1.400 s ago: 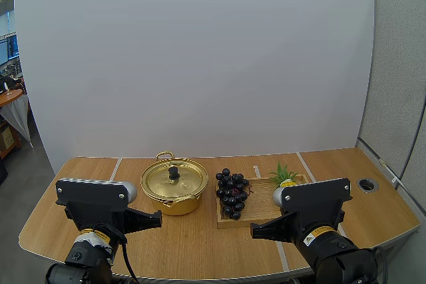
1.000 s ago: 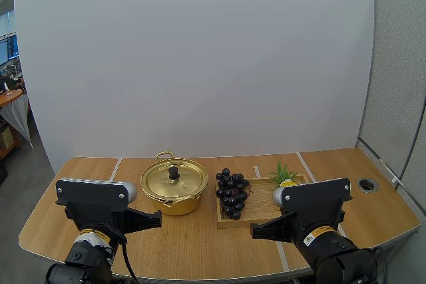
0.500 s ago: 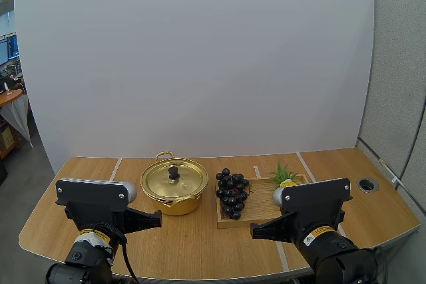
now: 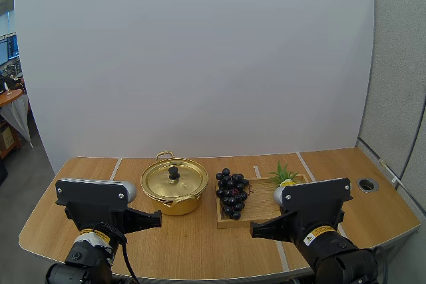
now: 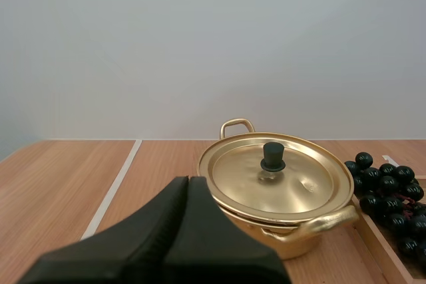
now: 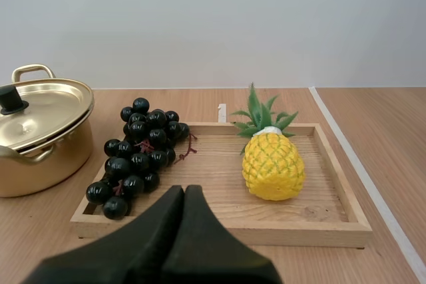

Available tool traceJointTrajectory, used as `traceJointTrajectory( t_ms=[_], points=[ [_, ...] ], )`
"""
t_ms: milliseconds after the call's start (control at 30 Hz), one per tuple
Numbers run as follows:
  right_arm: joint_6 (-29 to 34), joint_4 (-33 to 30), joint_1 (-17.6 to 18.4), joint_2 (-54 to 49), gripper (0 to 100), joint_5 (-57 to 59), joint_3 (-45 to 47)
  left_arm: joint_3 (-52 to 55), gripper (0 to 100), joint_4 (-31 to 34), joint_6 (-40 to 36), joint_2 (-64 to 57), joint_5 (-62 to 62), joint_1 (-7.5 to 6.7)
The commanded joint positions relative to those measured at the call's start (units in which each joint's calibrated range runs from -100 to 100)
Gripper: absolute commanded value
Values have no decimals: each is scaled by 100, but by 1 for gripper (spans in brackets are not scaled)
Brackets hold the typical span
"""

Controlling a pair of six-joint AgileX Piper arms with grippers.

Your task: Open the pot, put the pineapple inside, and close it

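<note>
Both jaw pairs pressed together, nothing held — left gripper (image 5: 188, 181) low over table (image 4: 200, 244), on near side of pot (image 4: 176, 205); right gripper (image 6: 184, 189) just short of wooden tray (image 6: 333, 221). Lid (image 5: 276, 174) seated on pot, black knob up. Pineapple (image 6: 273, 164) on tray's right part, leaves toward far side. Grapes (image 6: 136, 154) over tray's left edge — just beside pot.

The golden pot (image 5: 286, 241) stands upright, closed, its lid (image 5: 299, 181) with a black knob seated on top, 2 loop handles at its sides. The small yellow pineapple (image 6: 273, 166), green crown toward the far rim, rests in the right part of a wooden tray (image 6: 306, 233) beside the pot.
</note>
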Motion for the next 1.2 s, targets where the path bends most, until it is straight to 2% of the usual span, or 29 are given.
traceJointTrajectory(
  t_ms=[0,100,267,533,633,767,1167],
  points=[
    [-58,24,-25,-33,0,-93,-74,-245,0,5,-67,-41,-121,9],
    [-58,24,-25,-33,0,154,-482,-688,0,5,-67,-41,129,9],
    [-58,24,-25,-33,0,1672,-1472,-1459,0,5,-67,-41,831,9],
    [-58,24,-25,-33,0,1841,-2720,-2536,0,5,-67,-41,2225,9],
    [-58,-36,-25,-33,0,2302,-3203,-3005,0,5,-67,-41,3112,9],
    [-58,-50,-25,-33,0,3399,-3710,-3404,0,5,-67,-41,3354,9],
    [-58,-372,-25,159,0,4811,-3896,-3577,0,-28,-67,229,3427,9]
  ],
)
